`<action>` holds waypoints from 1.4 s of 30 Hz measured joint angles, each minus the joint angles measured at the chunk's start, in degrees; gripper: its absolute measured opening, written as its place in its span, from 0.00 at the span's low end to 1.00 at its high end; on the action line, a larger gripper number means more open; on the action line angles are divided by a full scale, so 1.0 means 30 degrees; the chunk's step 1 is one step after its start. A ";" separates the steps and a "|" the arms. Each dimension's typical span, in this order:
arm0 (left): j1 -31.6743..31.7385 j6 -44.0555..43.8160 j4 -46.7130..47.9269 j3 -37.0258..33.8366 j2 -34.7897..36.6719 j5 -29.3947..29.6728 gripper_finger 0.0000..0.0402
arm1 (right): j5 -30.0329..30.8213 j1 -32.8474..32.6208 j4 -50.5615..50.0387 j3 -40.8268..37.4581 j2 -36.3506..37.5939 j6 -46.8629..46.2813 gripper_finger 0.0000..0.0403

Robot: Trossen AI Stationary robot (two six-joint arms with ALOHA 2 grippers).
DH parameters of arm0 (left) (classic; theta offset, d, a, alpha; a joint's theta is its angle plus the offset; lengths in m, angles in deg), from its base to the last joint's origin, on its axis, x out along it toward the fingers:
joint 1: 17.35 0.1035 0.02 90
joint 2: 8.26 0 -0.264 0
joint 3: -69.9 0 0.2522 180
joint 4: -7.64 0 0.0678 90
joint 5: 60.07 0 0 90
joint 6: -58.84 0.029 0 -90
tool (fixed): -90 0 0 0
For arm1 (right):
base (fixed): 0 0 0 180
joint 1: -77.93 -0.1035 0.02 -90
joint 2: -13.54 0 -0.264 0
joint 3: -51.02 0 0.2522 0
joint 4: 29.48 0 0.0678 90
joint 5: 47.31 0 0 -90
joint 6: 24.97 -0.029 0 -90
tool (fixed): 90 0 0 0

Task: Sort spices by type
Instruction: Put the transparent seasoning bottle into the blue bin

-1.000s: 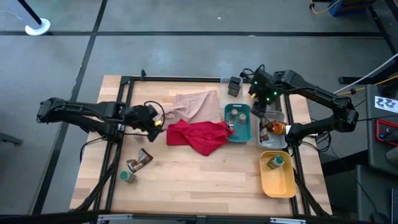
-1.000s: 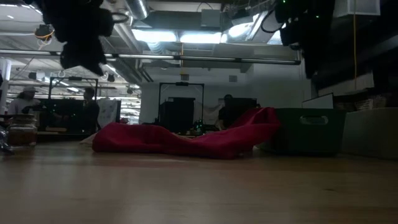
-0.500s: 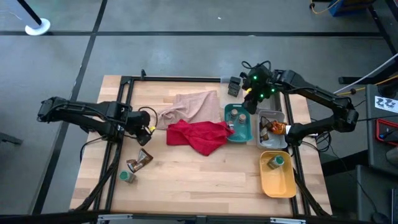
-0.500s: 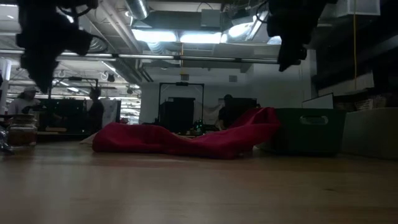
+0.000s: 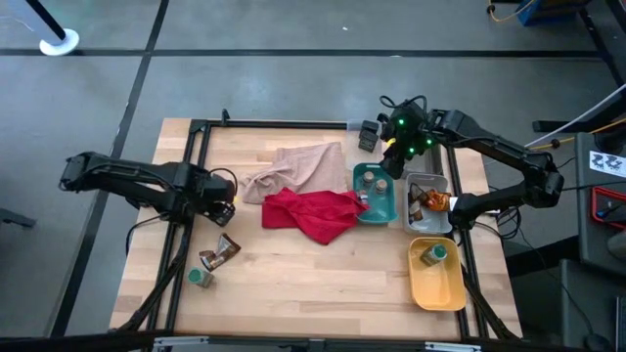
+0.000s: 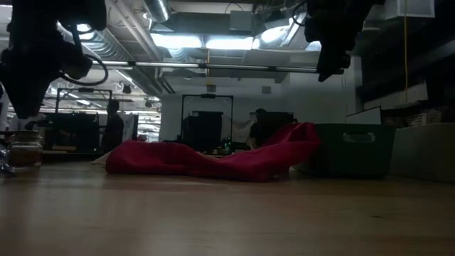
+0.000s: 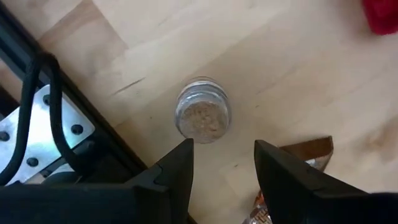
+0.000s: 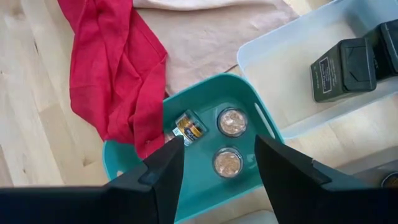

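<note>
My left gripper (image 5: 219, 192) hangs open above the table's left side, touching nothing. In the left wrist view (image 7: 222, 155) a small round jar (image 7: 203, 116) stands upright on the wood ahead of its fingers, with a crinkly brown sachet (image 7: 303, 152) beside it. From above, that sachet (image 5: 224, 250) lies near the left front, but the jar is hidden under my left gripper. My right gripper (image 5: 395, 149) hovers open (image 8: 217, 158) over the teal tray (image 8: 127, 169), which holds three jars: two upright (image 8: 232, 122) (image 8: 227, 162) and one on its side (image 8: 188, 126).
A red cloth (image 5: 313, 213) and a beige cloth (image 5: 298, 167) lie mid-table, the red one's edge reaching the teal tray. A clear tray (image 5: 442, 186) holds sachets (image 5: 431, 201); a yellow tray (image 5: 442, 288) holds one jar (image 5: 432, 255). Dark boxes (image 8: 344, 67) sit in another clear tray at the far edge.
My left gripper has moved toward the table's left edge and come down a little. My right gripper shifted left toward the teal tray and rose slightly, then held still. No item on the table has moved.
</note>
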 joint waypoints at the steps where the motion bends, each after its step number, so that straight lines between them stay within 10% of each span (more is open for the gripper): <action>1: 0.0007 -0.0079 0.0029 0.0000 -0.0122 0.0093 0.38 | 0.0000 0.0000 0.0000 -0.0003 0.0000 0.0004 0.49; 35: 0.0015 0.4577 -0.0764 -0.0153 -0.3692 0.0473 0.38 | 0.0000 0.0000 -0.0022 -0.0007 0.0000 0.0004 0.49; 42: 0.0015 0.4300 -0.0861 -0.0160 -0.3692 0.0475 0.51 | 0.0000 0.0000 -0.0024 -0.0007 0.0000 0.0004 0.49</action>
